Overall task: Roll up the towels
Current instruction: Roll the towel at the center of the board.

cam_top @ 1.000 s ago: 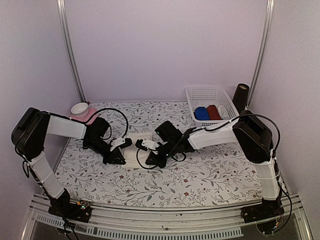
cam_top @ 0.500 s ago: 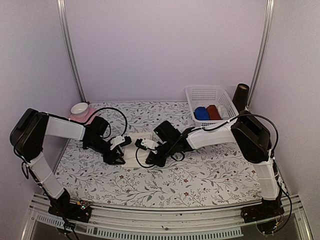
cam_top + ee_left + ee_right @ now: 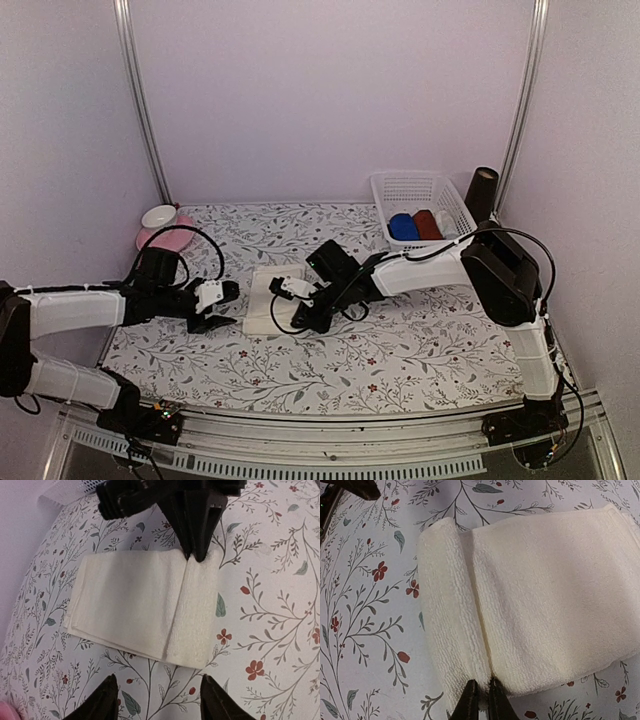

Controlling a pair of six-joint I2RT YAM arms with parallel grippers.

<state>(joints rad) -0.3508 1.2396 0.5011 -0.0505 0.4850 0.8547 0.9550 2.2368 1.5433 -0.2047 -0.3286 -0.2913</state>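
Observation:
A cream towel lies folded flat on the flowered tablecloth, with one narrow fold turned over along its near edge. My right gripper is shut on that turned-over edge of the cream towel, and its tips press at the fold line. My left gripper is open and stands clear of the cream towel, just short of its left edge. Seen from above, the left gripper is to the left of the towel and the right gripper is at its right side. A blue towel lies rolled in the basket.
A white basket at the back right also holds a dark red roll. A black cylinder stands beside it. A white bowl sits on a pink plate at the back left.
My left gripper has opened, let go of the cream towel and drawn back to the left, rising a little. The right gripper has stayed pinched on the fold.

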